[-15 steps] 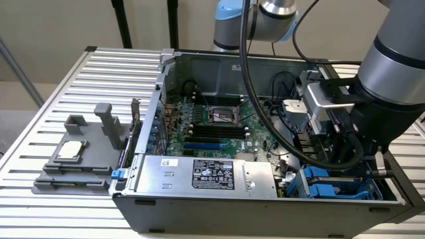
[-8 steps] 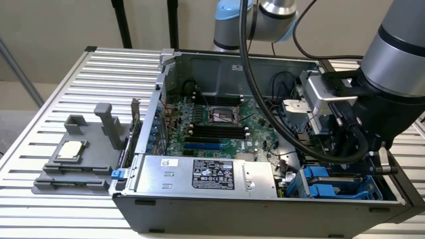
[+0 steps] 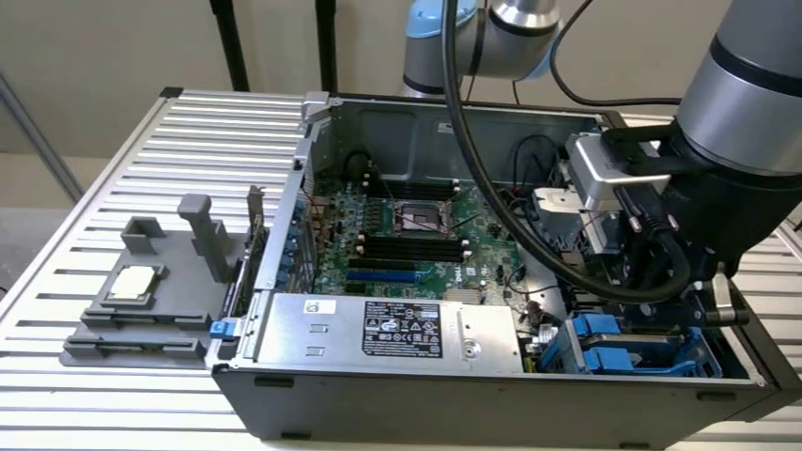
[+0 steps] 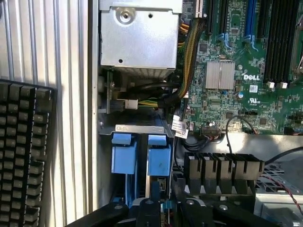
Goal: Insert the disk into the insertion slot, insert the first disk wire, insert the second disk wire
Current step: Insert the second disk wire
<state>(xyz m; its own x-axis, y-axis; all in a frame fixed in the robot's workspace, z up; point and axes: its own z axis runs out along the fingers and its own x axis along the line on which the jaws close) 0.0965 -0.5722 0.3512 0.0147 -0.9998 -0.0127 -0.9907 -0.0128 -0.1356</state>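
The drive cage with the insertion slot (image 3: 626, 355) sits in the open computer case, in the corner at the exterior view's right. My arm (image 3: 739, 141) reaches down right over it. In the wrist view, the cage's grey metal rim (image 4: 137, 128) has two blue plastic pieces standing side by side below it. The disk (image 4: 158, 158) shows edge-on as a blue carrier going down into the cage, its metal body mostly hidden. My gripper (image 4: 165, 209) is just above it, its black fingers (image 4: 142, 210) drawn close around the carrier's blue end.
The labelled silver power-supply box (image 3: 389, 329) lies beside the cage. The green motherboard (image 3: 401, 235) fills the case floor, with loose cables (image 4: 189, 56) and a black connector row (image 4: 222, 165) near the cage. A keyboard (image 4: 23, 156) lies outside the case wall. A grey fixture (image 3: 138, 301) stands on the slatted table.
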